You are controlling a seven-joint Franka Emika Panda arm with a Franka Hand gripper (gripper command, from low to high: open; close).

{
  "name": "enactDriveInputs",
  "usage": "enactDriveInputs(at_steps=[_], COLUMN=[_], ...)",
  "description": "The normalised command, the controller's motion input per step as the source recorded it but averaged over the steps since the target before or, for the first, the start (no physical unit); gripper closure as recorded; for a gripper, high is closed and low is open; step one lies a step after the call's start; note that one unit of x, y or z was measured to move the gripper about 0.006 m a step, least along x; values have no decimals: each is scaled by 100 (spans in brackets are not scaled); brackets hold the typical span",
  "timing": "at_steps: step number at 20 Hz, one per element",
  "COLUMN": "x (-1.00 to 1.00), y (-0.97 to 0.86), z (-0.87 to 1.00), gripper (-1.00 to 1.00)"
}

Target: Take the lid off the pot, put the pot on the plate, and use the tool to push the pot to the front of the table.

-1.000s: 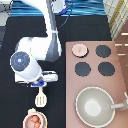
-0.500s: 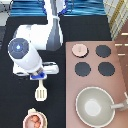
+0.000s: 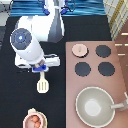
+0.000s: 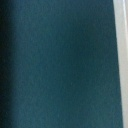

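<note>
Gripper: the gripper (image 3: 42,66) hangs over the left half of the frame, just below the arm's big white joint, with its blue block showing at the wrist.
Claw state: nearly closed, pinched on the top end of the tool's handle.
Tool: the cream-white spatula (image 3: 43,85) points down-frame from the gripper, its slotted head over the black table (image 3: 15,97), left of the stove.
Pot: the pot (image 3: 34,121) is at the bottom left of the frame, uncovered, reddish-brown contents in sight, partly cut by the lower edge.
Plate: no plate shows, only the pot's own pale rim.
Lid: the pink lid (image 3: 79,49) rests on the stove panel (image 3: 116,80), at its upper-left corner, well apart from the pot.
Burners: three black burners (image 3: 103,51) lie uncovered beside and below the lid.
Sink: the large grey basin (image 3: 96,106) sits at the stove's lower end, tap toward the right edge.
Wrist view: a plain dark teal surface with a pale strip along one edge; what it is cannot be told.
</note>
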Motion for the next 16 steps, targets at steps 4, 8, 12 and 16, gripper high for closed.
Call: enactDriveInputs(at_steps=[4, 8, 12, 16], x=[-100, -98, -95, -95], y=[31, 24, 18, 16], z=[-82, -74, -60, -57], gripper=[100, 100, 100, 100])
